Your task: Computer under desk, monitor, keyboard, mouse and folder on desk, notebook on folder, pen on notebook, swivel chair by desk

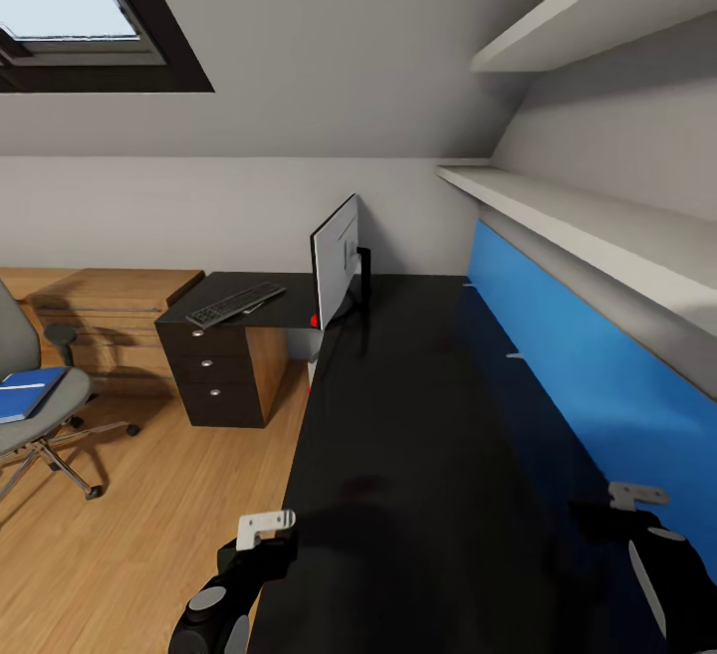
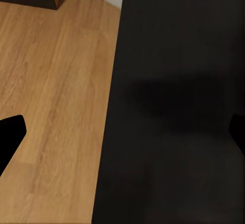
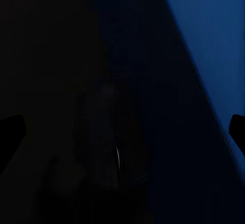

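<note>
Bright-blue flat folder lies on the seat of the grey upholstered swivel chair, well off to the left of the left gripper and beyond it across the wood floor. Not yet on the desk.

Slim black keyboard sits on the far wing of the black-topped L-shaped desk, above the drawers with round silver knobs, well ahead of both grippers. Wide light-grey monitor stands just beside it at the corner, seen nearly edge-on, red dot low on its near end.

Left gripper hangs at the desk's near edge, half over floor; in its wrist view the dark fingertips sit far apart with nothing between, so released. Right gripper hovers over the desk top near the blue back panel; fingertips likewise spread and empty.

Judgement: folder transfer is the step in hand. Best to turn the base toward the chair, approach the seat squarely, and take the folder by a free edge, keeping it level.
</note>
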